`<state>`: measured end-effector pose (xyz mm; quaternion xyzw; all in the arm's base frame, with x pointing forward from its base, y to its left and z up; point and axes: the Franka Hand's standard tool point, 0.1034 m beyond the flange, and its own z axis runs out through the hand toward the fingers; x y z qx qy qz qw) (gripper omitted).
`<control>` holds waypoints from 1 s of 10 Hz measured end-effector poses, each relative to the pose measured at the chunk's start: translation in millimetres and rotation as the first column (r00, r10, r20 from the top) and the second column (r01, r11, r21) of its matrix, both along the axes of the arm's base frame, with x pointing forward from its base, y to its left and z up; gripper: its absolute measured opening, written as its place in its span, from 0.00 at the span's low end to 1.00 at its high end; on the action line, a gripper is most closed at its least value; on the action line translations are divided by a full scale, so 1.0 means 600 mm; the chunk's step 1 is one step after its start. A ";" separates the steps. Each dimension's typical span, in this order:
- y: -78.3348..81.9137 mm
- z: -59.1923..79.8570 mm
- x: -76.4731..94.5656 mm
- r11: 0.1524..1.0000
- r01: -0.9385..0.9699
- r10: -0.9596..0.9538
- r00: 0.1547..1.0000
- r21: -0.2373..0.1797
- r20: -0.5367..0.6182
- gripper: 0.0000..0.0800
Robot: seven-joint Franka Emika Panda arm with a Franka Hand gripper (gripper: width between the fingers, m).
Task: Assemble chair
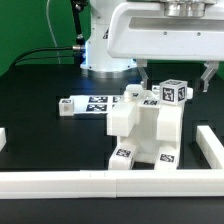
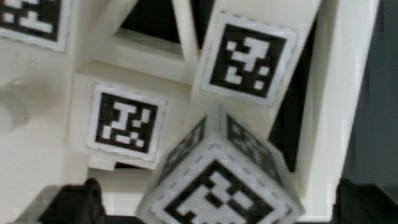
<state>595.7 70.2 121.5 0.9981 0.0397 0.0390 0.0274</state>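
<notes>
The partly built chair (image 1: 145, 125) of chunky white tagged parts stands in the middle of the black table. A tagged white block (image 1: 173, 90) sticks up at its upper right in the exterior view. My gripper (image 1: 175, 75) hangs just above that block, open, with one finger on each side and a gap to the block. In the wrist view the block (image 2: 222, 185) fills the space between my dark fingertips (image 2: 71, 205), with the chair's tagged slabs (image 2: 125, 120) behind it. The gripper (image 2: 222, 212) holds nothing.
The marker board (image 1: 95, 103) lies behind the chair on the exterior view's left, with a small white tagged part (image 1: 66, 106) beside it. A long white rail (image 1: 100, 183) runs along the front and up the right side (image 1: 212, 150). The robot base (image 1: 105, 50) stands behind.
</notes>
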 end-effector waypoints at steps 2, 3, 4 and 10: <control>-0.002 0.000 0.000 0.991 -0.132 0.132 0.991 -0.015 -0.009 0.81; -0.002 -0.004 -0.004 0.981 -0.195 0.194 0.981 -0.014 -0.018 0.81; -0.005 -0.005 -0.005 0.981 -0.191 0.191 0.981 -0.015 -0.020 0.81; -0.004 -0.005 -0.004 0.995 0.103 -0.103 0.995 0.007 -0.002 0.47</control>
